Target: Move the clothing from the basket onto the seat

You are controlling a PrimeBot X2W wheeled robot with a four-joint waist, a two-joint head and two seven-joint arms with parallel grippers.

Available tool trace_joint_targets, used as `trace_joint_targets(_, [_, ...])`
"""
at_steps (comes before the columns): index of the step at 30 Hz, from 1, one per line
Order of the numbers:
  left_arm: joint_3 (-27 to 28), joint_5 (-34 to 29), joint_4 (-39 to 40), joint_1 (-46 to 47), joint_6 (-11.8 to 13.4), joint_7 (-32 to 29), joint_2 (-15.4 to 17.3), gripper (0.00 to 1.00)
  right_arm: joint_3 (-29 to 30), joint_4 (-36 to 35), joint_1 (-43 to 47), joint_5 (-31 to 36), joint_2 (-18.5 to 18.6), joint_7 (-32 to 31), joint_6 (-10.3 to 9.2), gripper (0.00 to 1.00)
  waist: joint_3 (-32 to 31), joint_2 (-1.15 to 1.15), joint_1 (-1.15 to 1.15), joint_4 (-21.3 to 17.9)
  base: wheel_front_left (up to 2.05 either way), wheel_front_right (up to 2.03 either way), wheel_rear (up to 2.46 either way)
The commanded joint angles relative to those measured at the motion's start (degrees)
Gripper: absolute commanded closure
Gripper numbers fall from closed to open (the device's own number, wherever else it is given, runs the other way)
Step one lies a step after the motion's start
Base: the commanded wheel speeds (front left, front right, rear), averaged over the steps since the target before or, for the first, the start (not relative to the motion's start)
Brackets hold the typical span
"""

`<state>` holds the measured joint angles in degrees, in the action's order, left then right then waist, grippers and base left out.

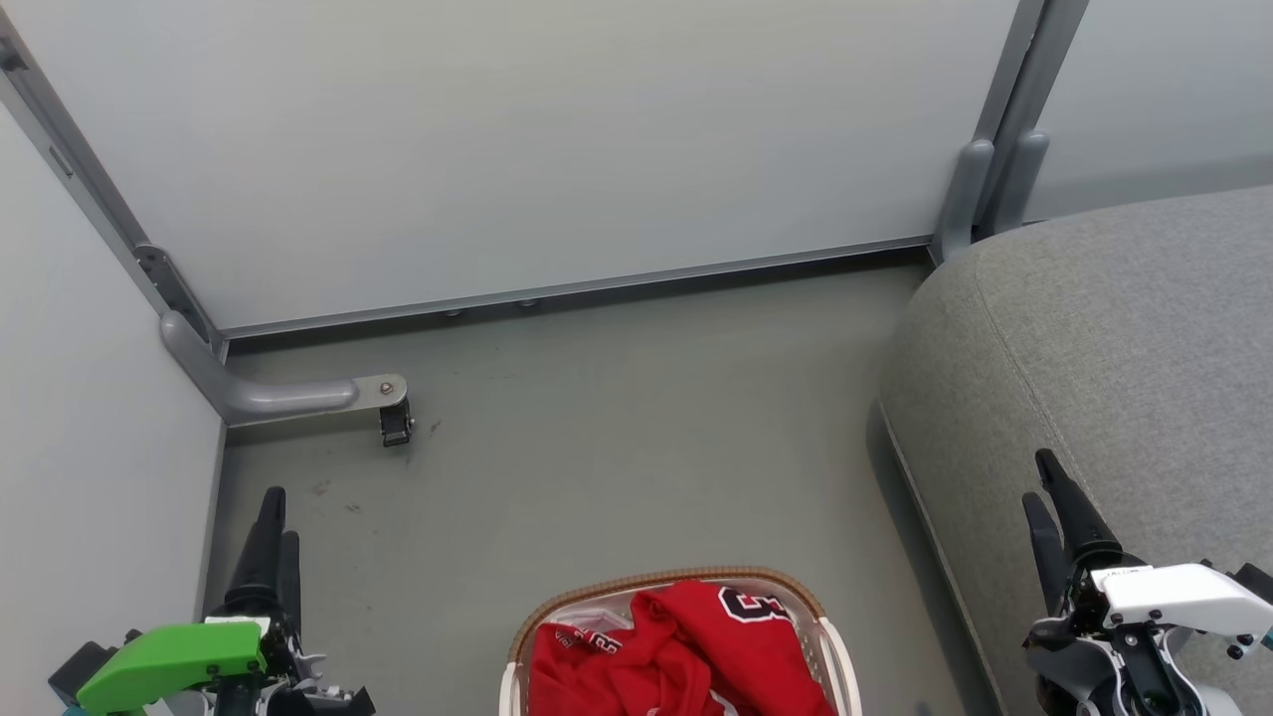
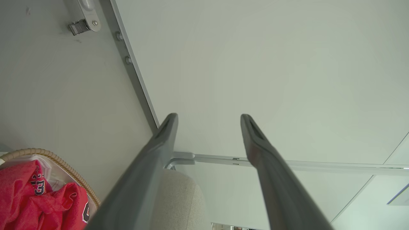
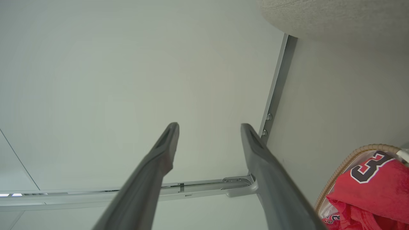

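My left gripper (image 1: 281, 517) and right gripper (image 1: 1037, 477) gape wide, empty, flanking the oval white brown-rimmed plastic basket (image 1: 676, 579); bright red jersey clothing (image 1: 686, 646) fills it, grey fabric seat (image 1: 1114, 348) just to its right

Crumpled bright red numbered jerseys (image 1: 696, 646) lie heaped in the oval white brown-rimmed basket (image 1: 676, 574) near me; the large grey fabric seat (image 1: 1124, 338) stands right of it.

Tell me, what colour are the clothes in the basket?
Bright red clothing, clearest in the head view.
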<state>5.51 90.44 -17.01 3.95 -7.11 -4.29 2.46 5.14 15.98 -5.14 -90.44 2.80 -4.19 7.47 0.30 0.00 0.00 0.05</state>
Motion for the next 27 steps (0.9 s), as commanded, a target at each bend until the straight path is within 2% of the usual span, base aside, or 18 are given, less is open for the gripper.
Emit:
trace_joint_targets(1, [0.0, -2.0, 0.8, 1.3, -0.2, 0.6, 0.6, 0.0, -0.4, -1.2, -1.3, 1.3, 1.0, 0.7, 0.0, 0.0, 0.0, 0.0, 0.0, 0.0, 0.0, 0.0, 0.0])
trace_joint_targets(8, [0.7, -10.0, 0.9, 1.6, -0.2, 2.5, 0.4, 0.0, -0.6, -1.3, -2.0, 7.5, 1.8, 2.5, 0.01, 0.0, 0.2, 0.0, 0.0, 0.1, 0.0, 0.0, 0.0])
trace_joint_targets(27, [-0.5, -35.0, 1.3, 1.6, -0.3, 6.8, 0.6, 0.0, -3.0, -1.9, -3.4, 29.5, 2.9, 6.9, 0.01, 0.0, 0.3, 0.0, 0.0, 0.4, 0.0, 0.0, 0.0])
